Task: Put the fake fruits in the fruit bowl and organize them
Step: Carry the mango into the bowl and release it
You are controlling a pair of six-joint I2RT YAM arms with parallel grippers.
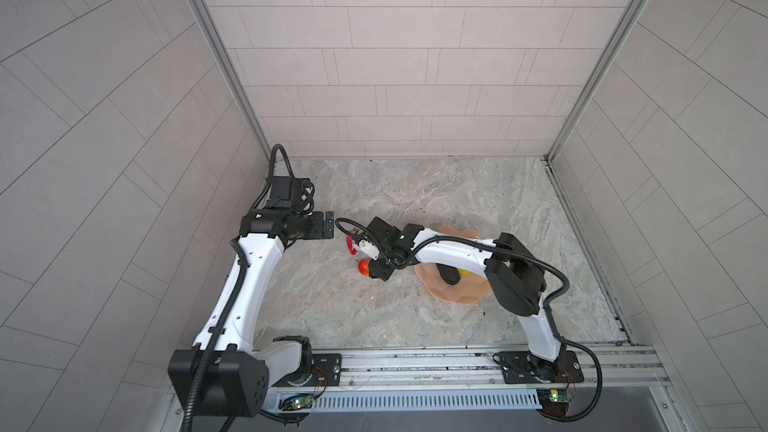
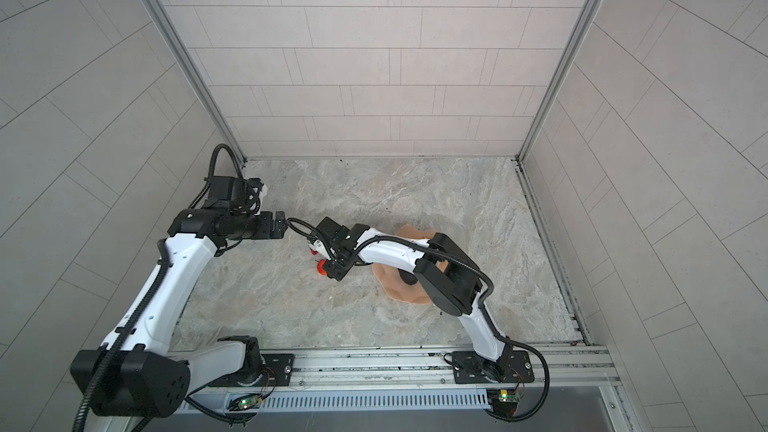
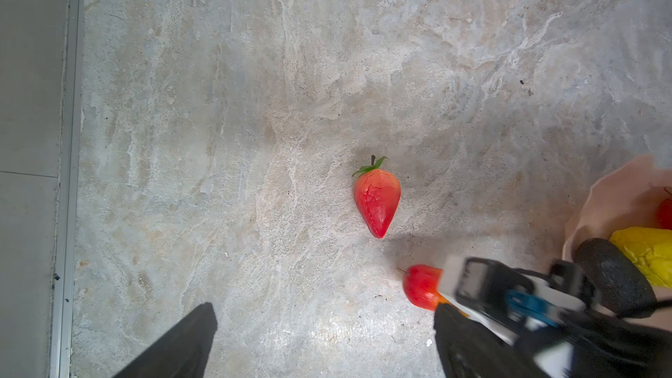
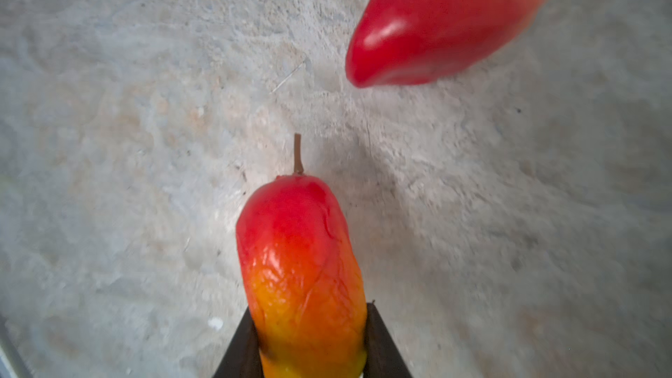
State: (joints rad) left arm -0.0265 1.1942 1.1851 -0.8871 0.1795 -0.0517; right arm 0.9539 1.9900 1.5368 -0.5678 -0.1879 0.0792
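The mango (image 4: 302, 267) is held tight by the right gripper (image 4: 311, 309), left of the bowl (image 1: 451, 296); a lift and a carry to the right are called for.

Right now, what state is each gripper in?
Left gripper: open, holding nothing.
Right gripper: shut on the mango.

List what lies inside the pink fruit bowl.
In the left wrist view the fruit bowl holds a yellow citrus, a dark avocado and part of a red fruit. The rest is cut off there and covered by the right arm in both top views.
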